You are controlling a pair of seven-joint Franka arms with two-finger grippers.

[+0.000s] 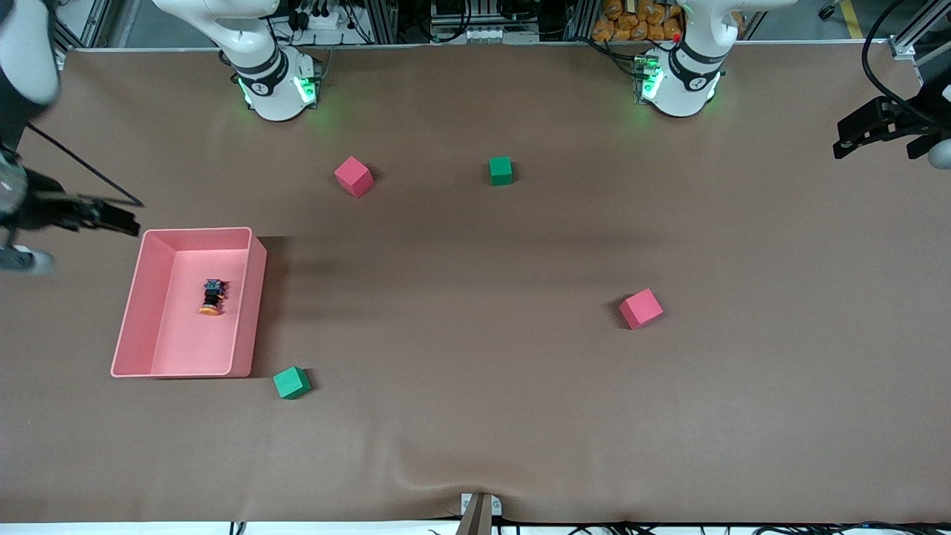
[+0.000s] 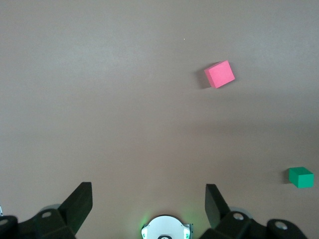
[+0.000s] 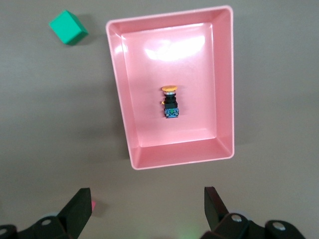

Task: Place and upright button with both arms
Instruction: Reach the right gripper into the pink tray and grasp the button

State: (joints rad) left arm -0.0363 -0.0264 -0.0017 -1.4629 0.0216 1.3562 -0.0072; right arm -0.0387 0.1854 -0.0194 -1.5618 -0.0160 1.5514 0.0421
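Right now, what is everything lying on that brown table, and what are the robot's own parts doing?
Tray: one, pink, shallow and rectangular, toward the right arm's end of the table.
Button: one, orange cap, black body, bluish base, lying on its side in the tray.
Pink cubes: two; one near the right arm's base, one toward the left arm's end, nearer the front camera.
Green cubes: two; one beside the first pink cube, one just outside the tray's corner nearest the front camera.
Table cover: one, brown, wrinkled at the edge nearest the front camera.
Right gripper: black, open, over the tray.
Left gripper: black, open, over bare table, waiting.
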